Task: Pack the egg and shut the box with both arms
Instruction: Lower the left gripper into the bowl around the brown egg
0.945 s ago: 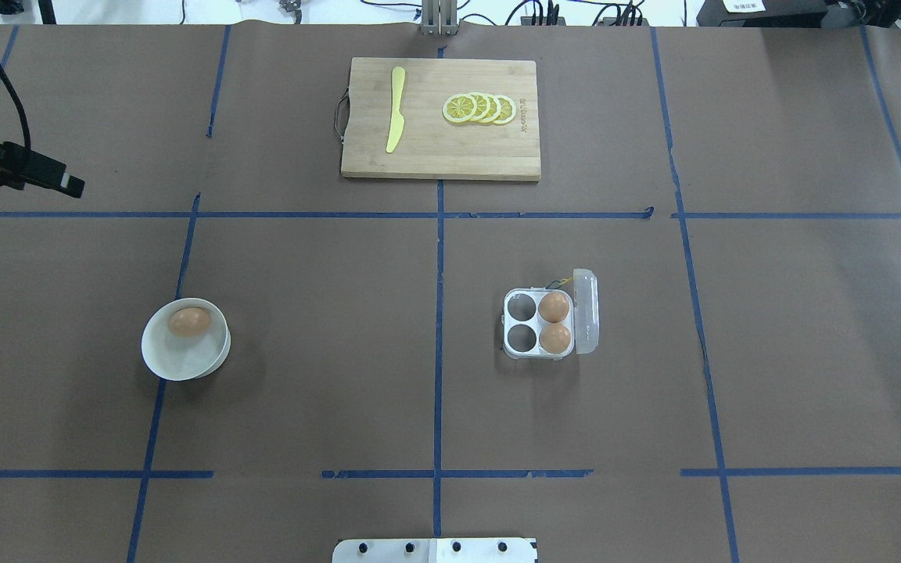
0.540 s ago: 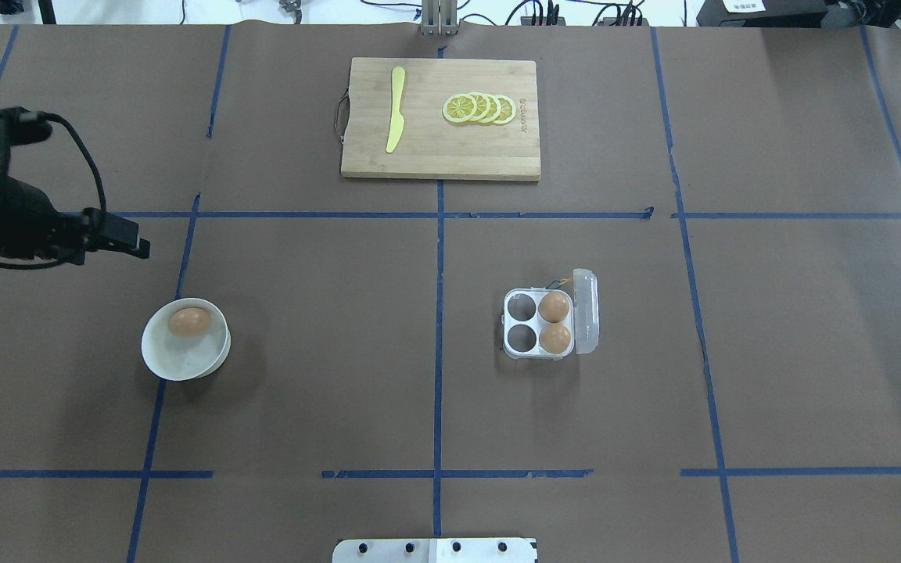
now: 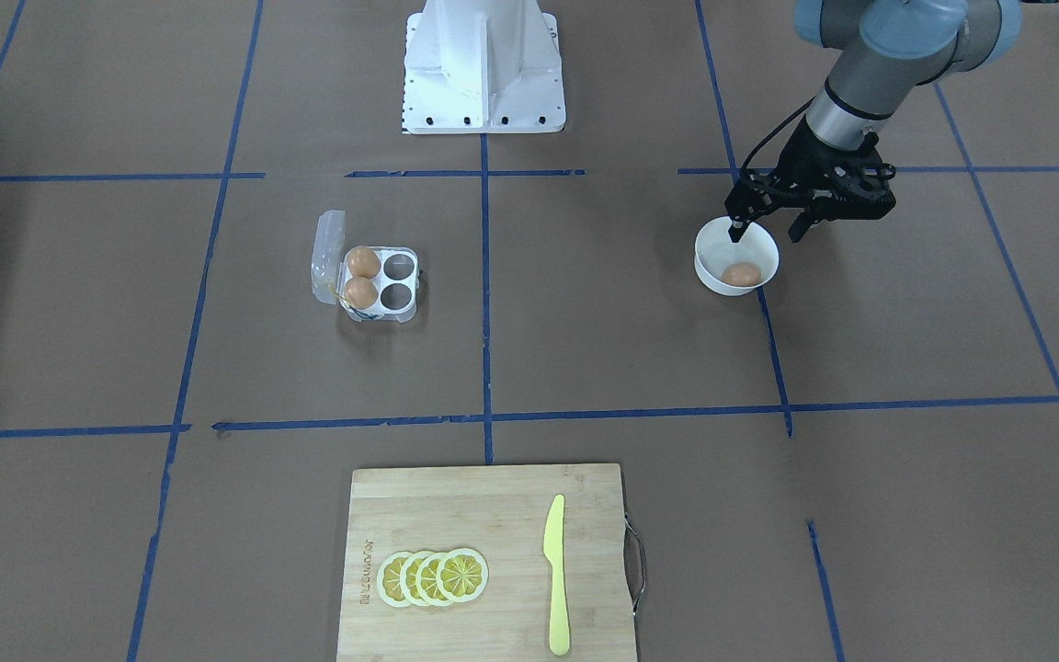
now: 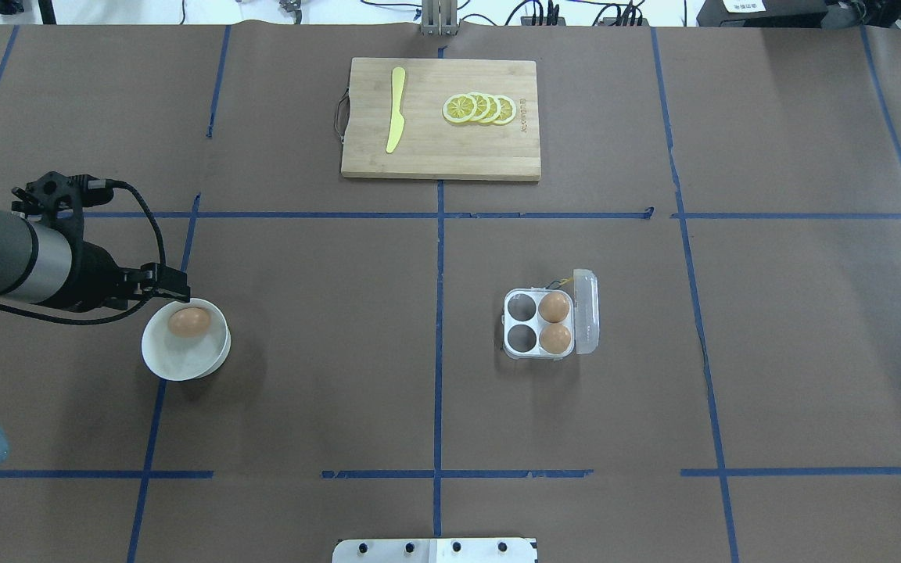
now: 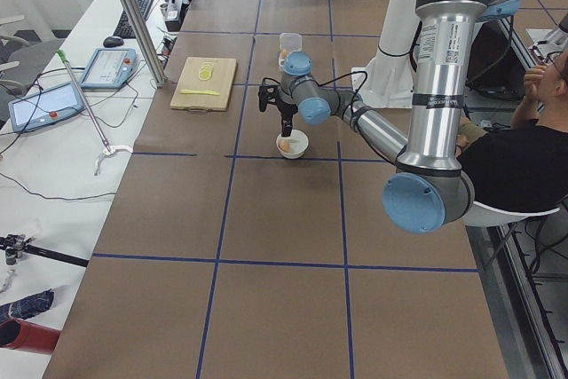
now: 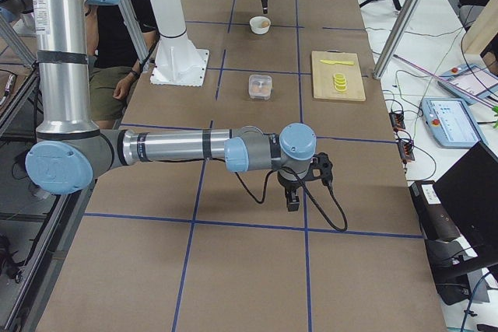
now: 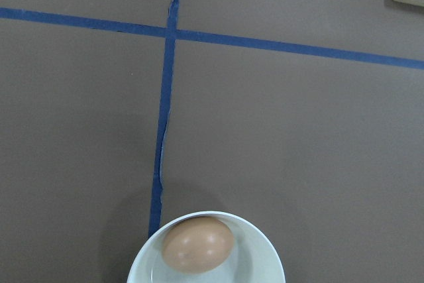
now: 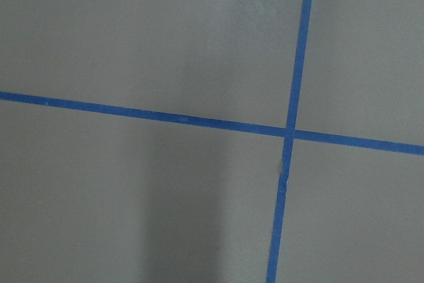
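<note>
- The egg [image 4: 188, 321] lies loose in the white bowl [image 4: 181, 358], near the bowl's 12 o'clock rim in the overhead view. It is well apart from the box [image 4: 537, 322], which sits off at the bowl's 3 o'clock.
- The step in hand, as I read it, is the reach for the pick. The left gripper [image 3: 766, 230] hangs over the bowl's 11 o'clock edge, fingers spread wide and nothing between them.
- It looks to be above the rim rather than touching it, though height is hard to judge from these angles.
- The next move calls for a small shift toward 5 o'clock until the fingers straddle the egg, then a descent into the bowl and a gentle close. A smooth, round egg could well roll or squirt out.
- The box's lid [image 4: 587, 311] stands open on its 3 o'clock side. Two brown eggs [image 4: 553, 306] fill the cells next to it, and the two cells [image 4: 520, 308] on the 9 o'clock side are empty, so either could take the egg.
- The right gripper [image 6: 293, 198] hangs high over bare worktop [image 4: 341, 375], far from the box. It shows only from the side, but it is spread open.
- The cutting board [image 4: 435, 152] at the box's 11 o'clock carries lemon slices [image 4: 480, 108] and a yellow knife [image 4: 396, 109].
</note>
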Controlling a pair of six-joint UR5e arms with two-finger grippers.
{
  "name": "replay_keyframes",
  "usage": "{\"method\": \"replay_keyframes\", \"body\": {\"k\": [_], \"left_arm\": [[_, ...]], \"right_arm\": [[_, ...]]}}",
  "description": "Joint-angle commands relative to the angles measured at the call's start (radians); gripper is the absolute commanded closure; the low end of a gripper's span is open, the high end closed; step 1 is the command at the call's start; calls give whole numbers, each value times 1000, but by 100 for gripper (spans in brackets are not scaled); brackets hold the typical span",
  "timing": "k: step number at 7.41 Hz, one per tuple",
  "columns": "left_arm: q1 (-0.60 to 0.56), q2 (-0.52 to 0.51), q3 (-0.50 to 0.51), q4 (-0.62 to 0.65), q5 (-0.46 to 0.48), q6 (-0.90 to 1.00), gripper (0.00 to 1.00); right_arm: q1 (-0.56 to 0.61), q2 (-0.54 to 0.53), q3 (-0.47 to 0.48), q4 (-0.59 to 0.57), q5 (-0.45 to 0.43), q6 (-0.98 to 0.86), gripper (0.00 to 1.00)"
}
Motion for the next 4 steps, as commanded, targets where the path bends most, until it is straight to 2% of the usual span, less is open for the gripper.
{"method": "replay_keyframes", "body": {"k": [1, 4], "left_arm": [[53, -3, 30, 0, 24, -4, 13], [69, -78, 114, 2, 63, -10, 13]], "right_arm": [[0, 1, 0, 2, 4, 12, 0], [0, 2, -2, 2, 3, 12, 0]]}}
